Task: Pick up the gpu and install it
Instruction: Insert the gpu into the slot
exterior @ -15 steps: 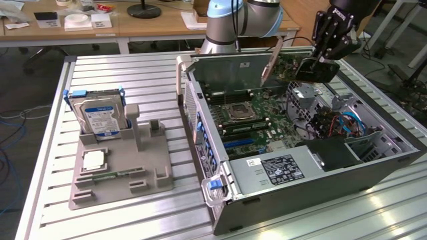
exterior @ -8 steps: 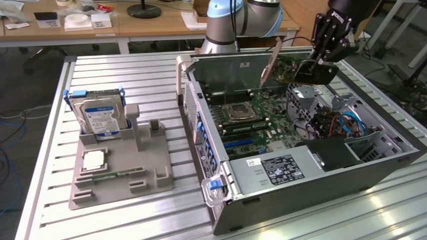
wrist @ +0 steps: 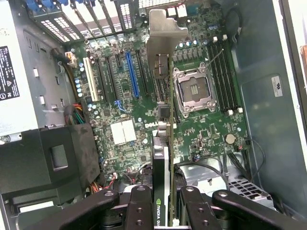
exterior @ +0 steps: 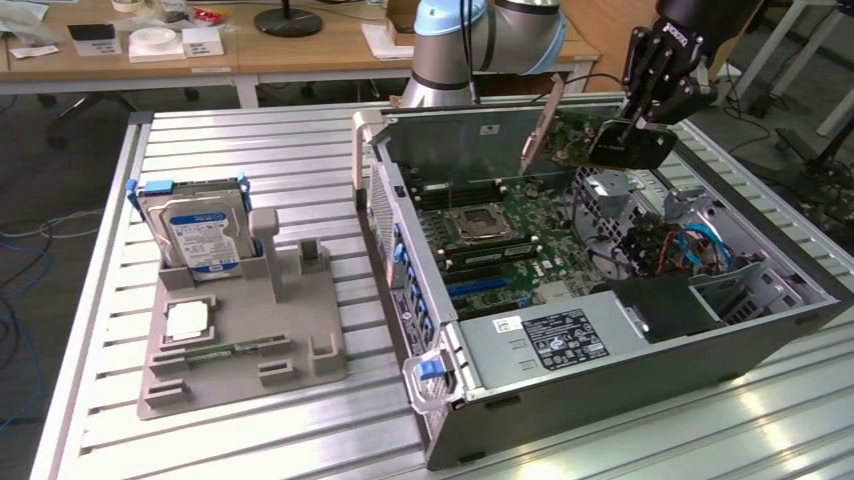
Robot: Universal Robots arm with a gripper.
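Observation:
The gpu point(exterior: 571, 128) is a green card with a silver end bracket point(exterior: 539, 125). It hangs upright over the far end of the open computer case point(exterior: 747, 320), above the motherboard point(exterior: 501, 250). My gripper point(exterior: 630, 140) is shut on the end away from the bracket. In the wrist view the gpu point(wrist: 165, 143) shows edge-on between my fingers point(wrist: 139, 211), its bracket point(wrist: 163, 38) pointing at the slot openings in the case wall. It hovers over the motherboard point(wrist: 124, 129), between the blue slot point(wrist: 129, 74) and the CPU socket point(wrist: 194, 88).
A silver hard drive point(exterior: 200, 235) stands in a grey holder point(exterior: 234, 345) at the exterior view's left, with a CPU chip point(exterior: 187, 320) and a memory stick point(exterior: 220, 352). Inside the case sit the power supply point(exterior: 561, 340) and cables point(exterior: 674, 245). Desks stand behind the slatted table point(exterior: 267, 150).

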